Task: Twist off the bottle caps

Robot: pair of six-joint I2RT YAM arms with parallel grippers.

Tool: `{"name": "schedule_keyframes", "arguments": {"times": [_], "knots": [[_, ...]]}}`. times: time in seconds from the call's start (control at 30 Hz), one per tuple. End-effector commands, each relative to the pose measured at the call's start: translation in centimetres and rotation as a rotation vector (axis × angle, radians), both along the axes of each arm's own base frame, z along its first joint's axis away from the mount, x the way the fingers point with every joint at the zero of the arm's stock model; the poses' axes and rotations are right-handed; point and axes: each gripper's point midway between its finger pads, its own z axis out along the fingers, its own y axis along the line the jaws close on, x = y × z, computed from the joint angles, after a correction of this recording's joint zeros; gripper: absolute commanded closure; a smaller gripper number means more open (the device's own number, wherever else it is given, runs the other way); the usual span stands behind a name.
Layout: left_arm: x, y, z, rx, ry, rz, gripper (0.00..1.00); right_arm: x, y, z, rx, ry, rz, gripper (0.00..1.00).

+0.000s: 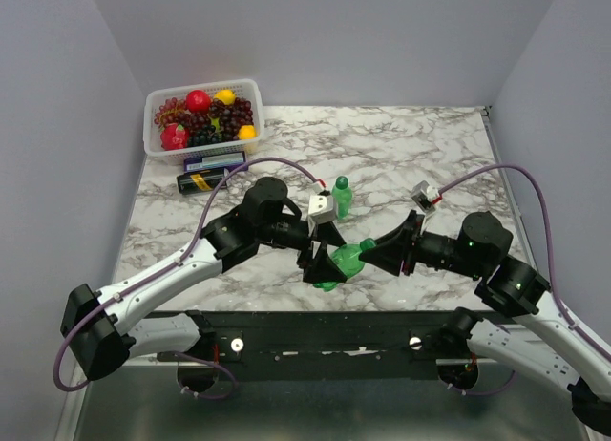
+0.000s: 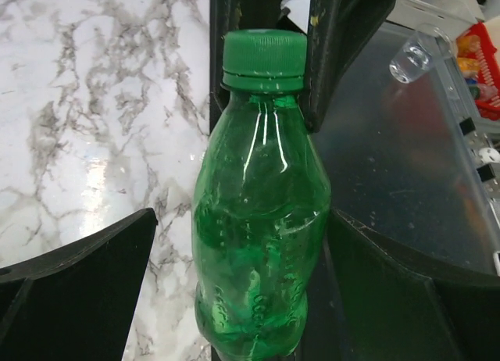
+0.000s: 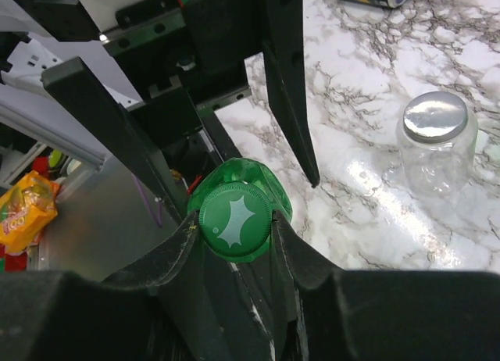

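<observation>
The translucent green bottle point(image 2: 262, 166) is tipped sideways in the air above the table. The right gripper point(image 3: 234, 228) pinches its ridged green cap point(image 3: 234, 216). The left gripper point(image 2: 242, 251) straddles the body, jaws spread wide, one finger clear of it. The top is white marble with grey veins, the walls point(image 1: 334, 40) plain grey, and a fruit basket point(image 1: 203, 116) sits at 11 o'clock.

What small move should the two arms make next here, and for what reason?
Probably close the left gripper on the green bottle: its jaws stand open around the body, with a gap on one side, while the right gripper is shut on the green cap.
</observation>
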Motion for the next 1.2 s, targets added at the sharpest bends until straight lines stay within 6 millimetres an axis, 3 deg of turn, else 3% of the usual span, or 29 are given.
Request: {"name": "schedule_keyframes", "arguments": {"times": [0.0,0.17,0.23,0.33,0.37,0.67,0.73,0.9,0.97,1.07,1.17], "knots": [[-2.0,-0.3,-0.5,-0.008,0.042,-0.105,0.01,-0.5,0.2,1.8,0.057,-0.027,0.018,0.99],[-1.9,-1.0,-1.6,0.02,0.062,-0.099,0.04,0.1,0.5,1.0,0.031,-0.015,0.01,0.99],[-1.8,-1.3,-1.9,0.025,0.06,-0.088,0.14,0.5,0.5,0.5,0.016,-0.009,-0.01,0.99],[-1.7,-1.6,-2.5,0.04,0.053,-0.074,0.19,1.2,0.3,0.0,0.007,0.001,-0.049,0.99],[-1.5,-1.6,-2.5,0.038,0.036,-0.048,0.28,1.5,0.4,-0.1,0.005,0.007,-0.061,0.99],[0.8,-1.4,-3.3,0.079,-0.03,0.105,0.6,3.2,0.2,-1.0,-0.033,0.026,-0.145,0.99],[1.5,-1.3,-3.6,0.094,-0.04,0.146,0.64,3.5,0.2,-1.1,-0.039,0.028,-0.159,0.95],[2.8,-1.1,-4.0,0.1,-0.039,0.236,0.76,4.2,0.0,-1.6,-0.053,0.041,-0.2,0.74],[3.3,-1.0,-4.4,0.11,-0.037,0.269,0.82,4.2,-0.1,-1.6,-0.047,0.042,-0.209,0.61],[3.9,-1.0,-4.4,0.107,-0.025,0.31,0.84,4.0,-0.5,-1.3,-0.031,0.037,-0.217,0.43],[4.4,-0.9,-4.7,0.111,-0.013,0.348,0.85,3.8,-1.0,-0.7,-0.004,0.029,-0.233,0.31]]}}
